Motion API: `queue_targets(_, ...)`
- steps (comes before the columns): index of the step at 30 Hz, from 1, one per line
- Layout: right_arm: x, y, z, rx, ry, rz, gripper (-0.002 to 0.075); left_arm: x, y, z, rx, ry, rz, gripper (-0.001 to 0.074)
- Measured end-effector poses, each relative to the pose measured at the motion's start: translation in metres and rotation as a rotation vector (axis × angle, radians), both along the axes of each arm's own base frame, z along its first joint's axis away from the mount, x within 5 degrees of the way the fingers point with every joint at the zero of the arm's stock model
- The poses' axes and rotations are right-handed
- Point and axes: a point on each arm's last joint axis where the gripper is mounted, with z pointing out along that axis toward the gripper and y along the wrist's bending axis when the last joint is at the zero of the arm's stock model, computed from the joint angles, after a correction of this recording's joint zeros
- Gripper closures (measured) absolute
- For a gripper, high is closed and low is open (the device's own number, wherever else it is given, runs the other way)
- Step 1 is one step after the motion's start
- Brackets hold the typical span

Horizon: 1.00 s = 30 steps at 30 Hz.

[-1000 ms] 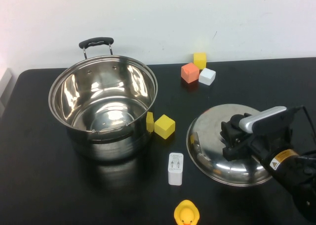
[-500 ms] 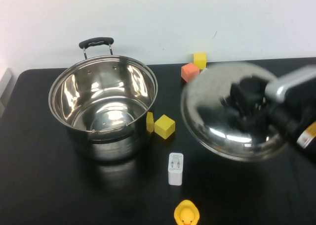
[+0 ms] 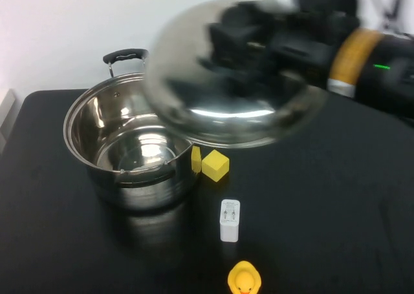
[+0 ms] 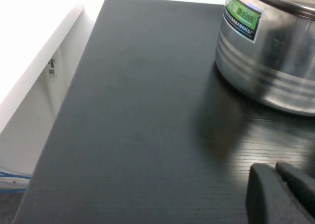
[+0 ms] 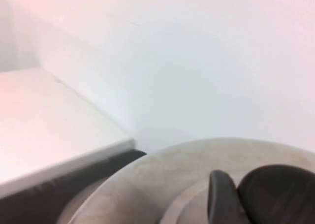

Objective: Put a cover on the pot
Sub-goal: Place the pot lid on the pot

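The right end effector (image 3: 249, 39) grips the steel lid (image 3: 226, 106) by its black knob, holding it in the air, tilted. Below and to its left, the open steel pot (image 3: 132, 139) stands uncovered on the black counter (image 3: 323, 210); lowering the lid remains. The left end effector (image 4: 283, 194) rests near the pot's outer wall, fingers together.

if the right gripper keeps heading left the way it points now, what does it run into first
Probably nothing solid at that height. The right gripper, shut on the lid knob, is in the air; the open pot lies below its line, though depth is hard to judge. The left gripper sits low beside the pot.
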Motion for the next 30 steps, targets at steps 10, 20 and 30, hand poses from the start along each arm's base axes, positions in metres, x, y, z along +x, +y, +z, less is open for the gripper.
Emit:
queue_targets(10, 0.076, 0.093, -0.052, 0.030, 0.078, 0.085, 0.0378, 0.000, 0.000, 0.000, 0.000, 0.000, 0.000, 0.0737)
queue_targets(20, 0.105, 0.129, -0.106, 0.007, 0.133, 0.098, 0.0378, 0.000, 0.000, 0.000, 0.000, 0.000, 0.000, 0.0737)
queue_targets(30, 0.108, 0.134, -0.123, -0.012, 0.160, 0.098, 0.0378, 0.000, 0.000, 0.000, 0.000, 0.000, 0.000, 0.0737)
